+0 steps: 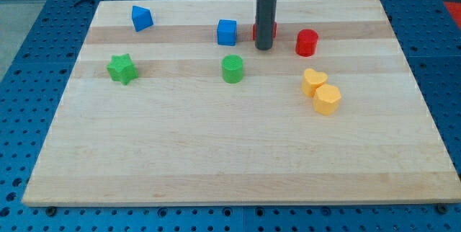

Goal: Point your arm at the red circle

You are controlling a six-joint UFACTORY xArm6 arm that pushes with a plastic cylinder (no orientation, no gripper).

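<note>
The red circle (307, 42), a short red cylinder, stands on the wooden board (216, 153) at the upper right of centre. My tip (264, 47) is down on the board to the circle's left, a block's width away and apart from it. A second red block (272, 29) sits just behind the rod and is mostly hidden by it, so its shape cannot be made out. A blue cube (227, 32) stands to the left of my tip.
A green cylinder (233, 68) sits below the blue cube. A green star (122, 68) is at the left. A blue angled block (142, 18) is at the upper left. Two yellow blocks, a heart (313, 81) and a hexagon (327, 99), touch at the right.
</note>
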